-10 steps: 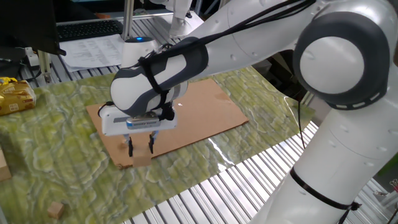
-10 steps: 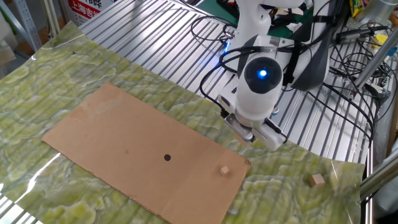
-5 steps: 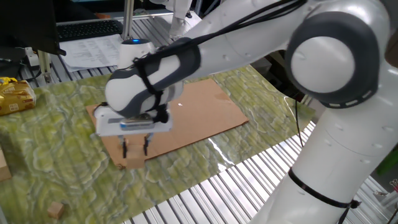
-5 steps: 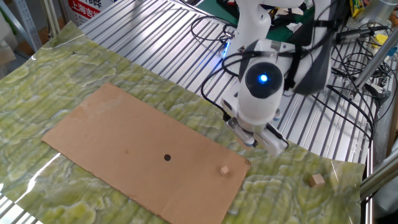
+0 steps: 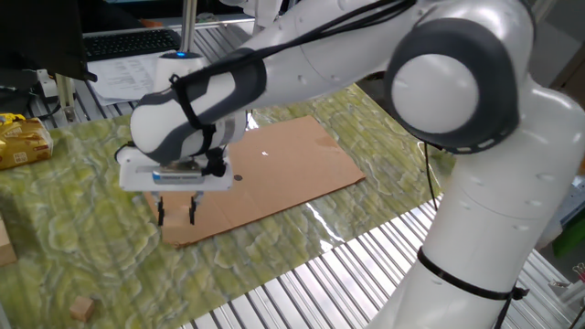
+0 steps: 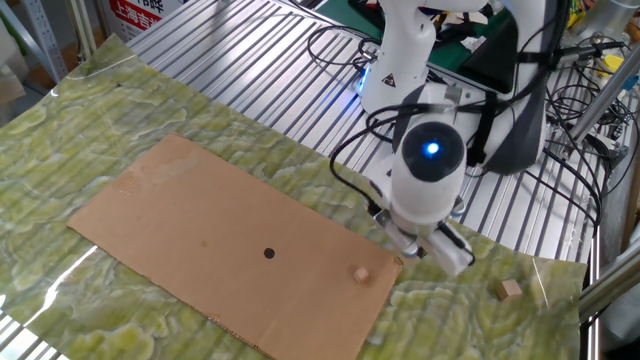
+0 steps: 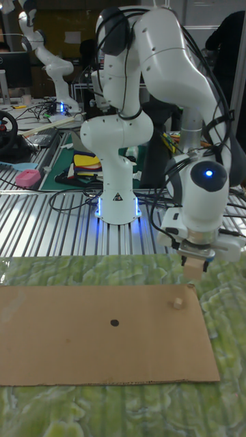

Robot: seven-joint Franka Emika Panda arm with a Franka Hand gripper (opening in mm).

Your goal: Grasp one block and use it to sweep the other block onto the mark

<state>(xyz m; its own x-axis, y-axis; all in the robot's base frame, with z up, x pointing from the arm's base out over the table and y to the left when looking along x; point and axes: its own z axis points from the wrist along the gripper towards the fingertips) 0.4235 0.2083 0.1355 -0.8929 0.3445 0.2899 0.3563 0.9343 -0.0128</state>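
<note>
The tiny wooden cube (image 6: 361,273) sits on the brown cardboard (image 6: 200,230) near its right corner, also seen in the tall view (image 7: 178,302). The black mark (image 6: 268,253) (image 7: 114,323) lies to its left on the cardboard. A larger tan block (image 6: 511,290) (image 5: 83,307) rests on the green cloth, off the cardboard. My gripper (image 5: 176,217) (image 7: 193,274) holds a wooden block above the cardboard's corner, beside the tiny cube and apart from it. In the view from the arm's side I cannot make out the tiny cube.
Green patterned cloth (image 5: 73,210) covers a ribbed metal table (image 5: 302,283). A yellow packet (image 5: 23,142) and papers (image 5: 137,73) lie at the back left. Cables (image 6: 590,110) and the robot base (image 7: 117,198) stand behind the cardboard.
My gripper has moved from behind the tiny cube toward the cardboard's corner, on the side where the larger block lies. Both blocks have stayed put.
</note>
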